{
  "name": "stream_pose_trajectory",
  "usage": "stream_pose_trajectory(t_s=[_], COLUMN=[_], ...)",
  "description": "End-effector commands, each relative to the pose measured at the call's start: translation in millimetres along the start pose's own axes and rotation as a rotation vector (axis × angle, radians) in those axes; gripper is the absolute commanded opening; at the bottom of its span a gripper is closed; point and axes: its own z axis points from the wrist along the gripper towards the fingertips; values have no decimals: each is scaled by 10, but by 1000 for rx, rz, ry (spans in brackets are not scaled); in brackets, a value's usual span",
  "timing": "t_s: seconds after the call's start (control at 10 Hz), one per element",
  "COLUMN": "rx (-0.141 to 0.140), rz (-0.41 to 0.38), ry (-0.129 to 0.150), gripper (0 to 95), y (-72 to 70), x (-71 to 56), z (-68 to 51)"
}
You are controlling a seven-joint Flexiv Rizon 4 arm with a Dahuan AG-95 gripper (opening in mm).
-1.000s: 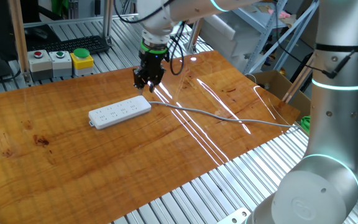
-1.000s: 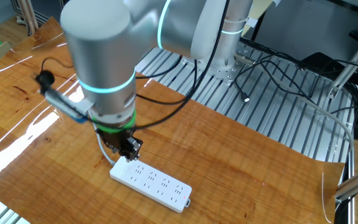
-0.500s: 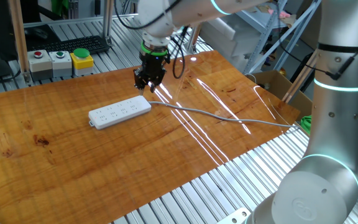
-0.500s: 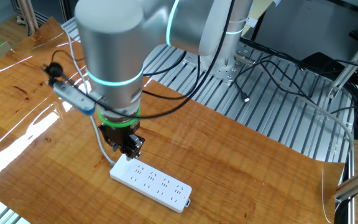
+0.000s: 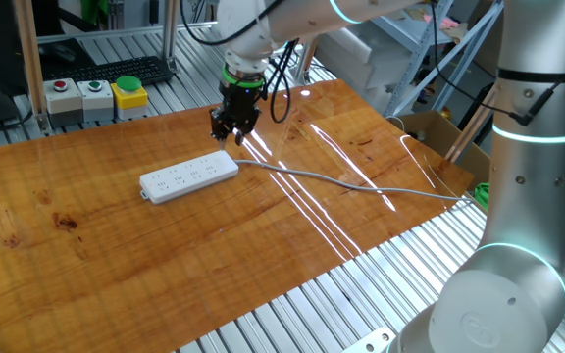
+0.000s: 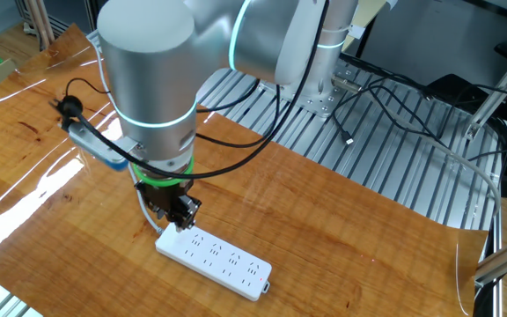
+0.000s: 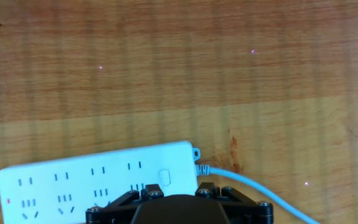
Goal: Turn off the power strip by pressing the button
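Tool hangs over the cable end of the power strip, just above it and not touching as far as I can judge; I can't tell whether its tips are apart or together, since the hand view only shows the black linkage at the bottom edge. Power strip lies flat on the counter, grey cable trailing off toward the far edge. Button is the small rounded white switch next to the cable entry, barely standing out from the casing. Risks I see: the target is tiny, so a slight lateral offset puts me on bare casing or the last socket; the strip isn't fixed, so an off-centre push could skid or tip it; the cable root sits right beside the descent path. No brand or readable text anywhere; only a small red mark at the far end.
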Motion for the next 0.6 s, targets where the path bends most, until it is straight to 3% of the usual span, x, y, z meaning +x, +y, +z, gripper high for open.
stream_pose_trajectory(t_s=[0.1, 0.3, 0.4, 0.6], rx=[5, 10, 7, 8], rz=[-32, -53, -54, -51], ry=[-2, 1, 8, 28], gripper=[380, 380, 570, 570], y=[-8, -31, -41, -5], x=[-20, -51, -63, -37], z=[41, 125, 162, 226])
